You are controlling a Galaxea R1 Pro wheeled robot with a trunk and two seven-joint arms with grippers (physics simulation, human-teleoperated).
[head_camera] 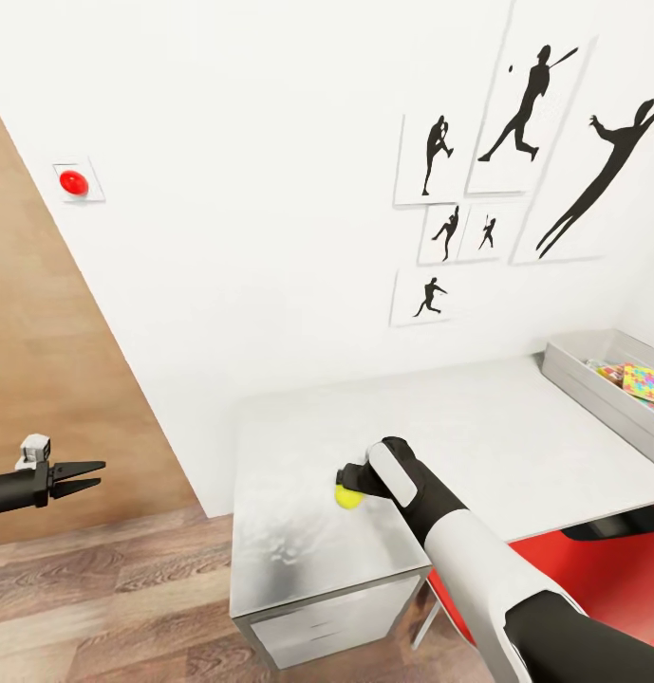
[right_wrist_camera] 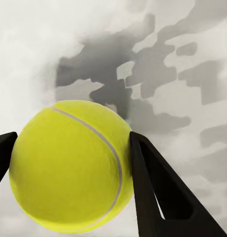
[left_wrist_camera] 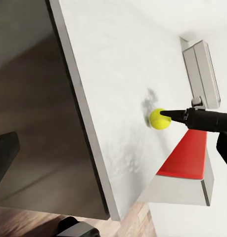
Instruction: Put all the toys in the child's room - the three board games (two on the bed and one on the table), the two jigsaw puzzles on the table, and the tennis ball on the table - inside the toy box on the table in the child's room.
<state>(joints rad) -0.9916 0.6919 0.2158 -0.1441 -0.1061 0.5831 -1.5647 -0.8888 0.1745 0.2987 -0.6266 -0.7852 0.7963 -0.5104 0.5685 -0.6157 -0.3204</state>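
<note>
The yellow tennis ball is near the left end of the white table, just above or on its top. My right gripper is shut on the ball, with a black finger pressed against each side of the ball. From the left wrist view the ball sits at the tip of the right gripper. The grey toy box stands at the table's far right end, with a colourful flat toy inside. My left gripper hangs open over the floor, left of the table, holding nothing.
A red seat is tucked under the table's front right. Drawers close off the table's left end. The white wall with sports silhouettes runs behind the table. A wooden panel and wood floor lie to the left.
</note>
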